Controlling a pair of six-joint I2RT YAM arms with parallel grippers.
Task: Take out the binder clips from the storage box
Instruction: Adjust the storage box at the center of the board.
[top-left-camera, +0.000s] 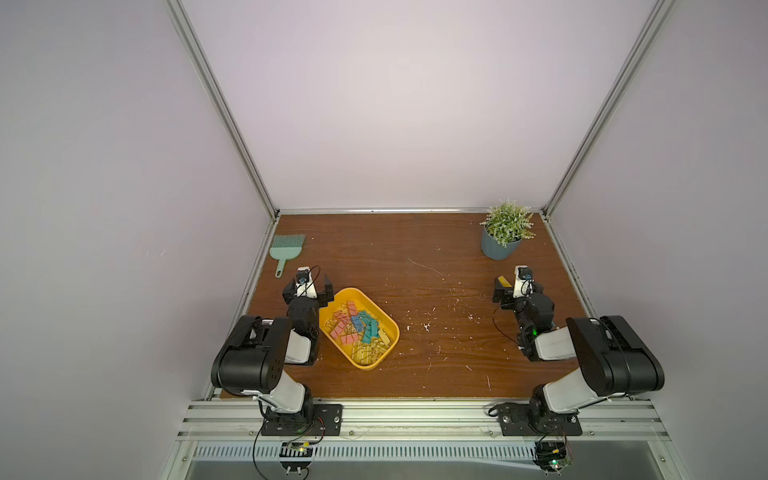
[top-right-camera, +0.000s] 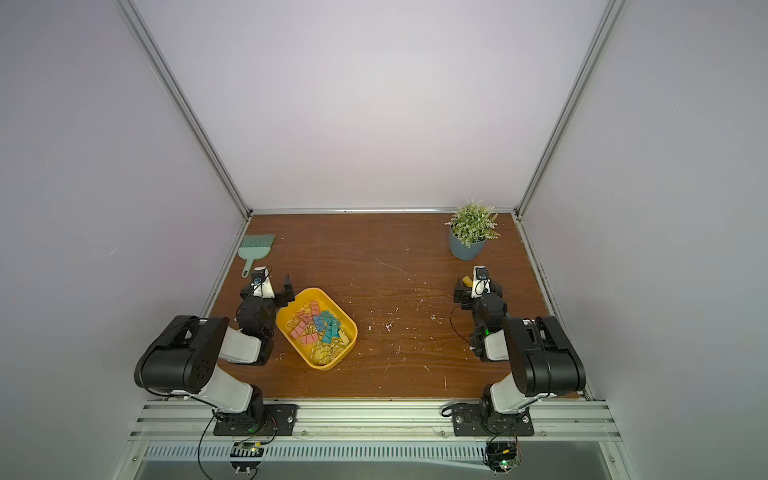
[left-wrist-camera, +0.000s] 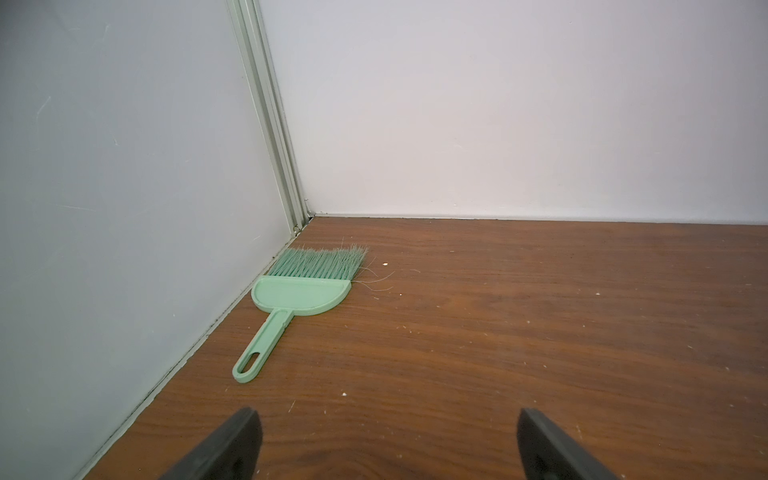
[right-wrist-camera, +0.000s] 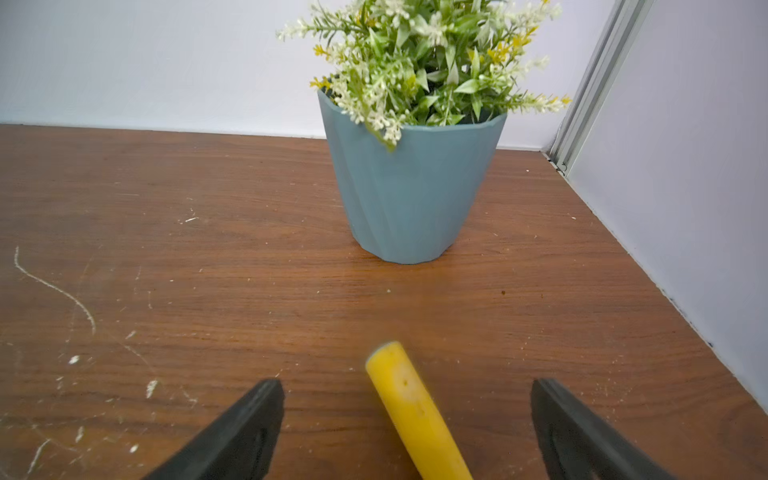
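Note:
The yellow storage box (top-left-camera: 375, 306) (top-right-camera: 339, 308) sits on the wooden table at the left, turned at an angle. Inside it lies a heap of pink, teal-blue and yellow binder clips (top-left-camera: 360, 329) (top-right-camera: 318, 329). My left gripper (top-left-camera: 307, 286) (top-right-camera: 266, 286) (left-wrist-camera: 386, 419) stands open just beyond the box's far left corner, low over bare wood, with nothing between its fingers. My right gripper (top-left-camera: 517, 284) (top-right-camera: 478, 286) (right-wrist-camera: 407, 386) is open far to the right. A yellow rod (right-wrist-camera: 411, 411) (top-left-camera: 505, 282) lies between its spread fingers, touching neither. Neither wrist view shows the box.
A green hand brush (top-left-camera: 286, 251) (top-right-camera: 255, 247) (left-wrist-camera: 299, 291) lies by the left wall at the back. A blue-grey plant pot (top-left-camera: 500, 245) (top-right-camera: 467, 247) (right-wrist-camera: 411, 195) stands at the back right, just ahead of the right gripper. White specks dot the table's middle (top-left-camera: 426, 326).

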